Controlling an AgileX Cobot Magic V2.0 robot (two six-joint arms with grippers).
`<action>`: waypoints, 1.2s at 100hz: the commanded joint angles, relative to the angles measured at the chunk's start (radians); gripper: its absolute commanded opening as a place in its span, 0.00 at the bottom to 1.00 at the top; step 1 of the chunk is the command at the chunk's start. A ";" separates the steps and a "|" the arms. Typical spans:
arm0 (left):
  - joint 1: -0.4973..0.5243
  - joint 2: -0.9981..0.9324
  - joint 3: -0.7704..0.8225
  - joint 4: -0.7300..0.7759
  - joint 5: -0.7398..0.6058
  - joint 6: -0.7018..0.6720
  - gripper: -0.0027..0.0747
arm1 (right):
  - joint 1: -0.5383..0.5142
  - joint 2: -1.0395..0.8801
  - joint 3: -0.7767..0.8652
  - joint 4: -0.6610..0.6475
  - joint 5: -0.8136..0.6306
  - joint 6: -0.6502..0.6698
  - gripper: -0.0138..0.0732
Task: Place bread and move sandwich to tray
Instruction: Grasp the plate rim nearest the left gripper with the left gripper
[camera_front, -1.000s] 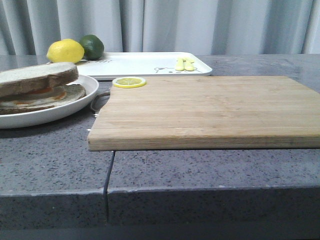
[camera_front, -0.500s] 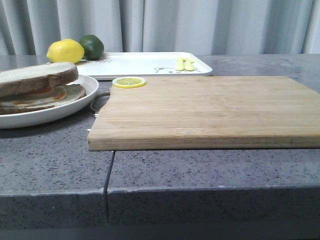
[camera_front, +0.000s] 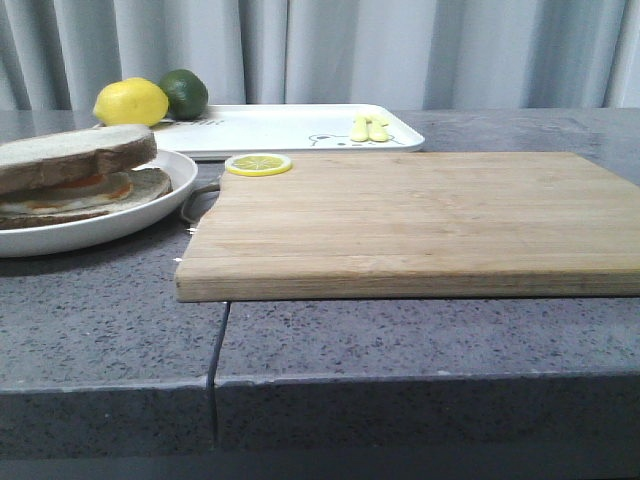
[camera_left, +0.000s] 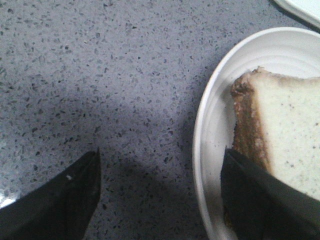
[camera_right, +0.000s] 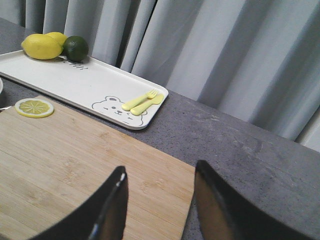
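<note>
The sandwich (camera_front: 75, 180) lies on a round white plate (camera_front: 110, 228) at the left: the bread (camera_front: 75, 155), a pale slice with brown crust, rests tilted on an egg-topped slice. The white tray (camera_front: 280, 125) stands behind it, with nothing on its middle. Neither gripper shows in the front view. My left gripper (camera_left: 161, 157) is open and empty, astride the plate's rim (camera_left: 210, 125): one finger is over the bread's crust edge (camera_left: 250, 135), the other over the counter. My right gripper (camera_right: 160, 167) is open and empty above a corner of the wooden board (camera_right: 65, 160).
The wooden board (camera_front: 420, 215) fills the middle and right of the grey stone counter. A lemon slice (camera_front: 258, 164) lies on its back left corner. A lemon (camera_front: 130, 102) and a lime (camera_front: 185, 92) sit at the tray's left end. Curtains hang behind.
</note>
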 joint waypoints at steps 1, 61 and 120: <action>0.002 -0.010 -0.033 -0.027 -0.053 -0.006 0.63 | -0.008 0.001 -0.028 0.005 -0.071 0.002 0.54; -0.035 0.067 -0.033 -0.067 -0.053 -0.006 0.63 | -0.008 0.001 -0.028 0.006 -0.071 0.002 0.54; -0.037 0.068 -0.033 -0.067 -0.050 -0.006 0.15 | -0.008 0.001 -0.028 0.006 -0.071 0.002 0.54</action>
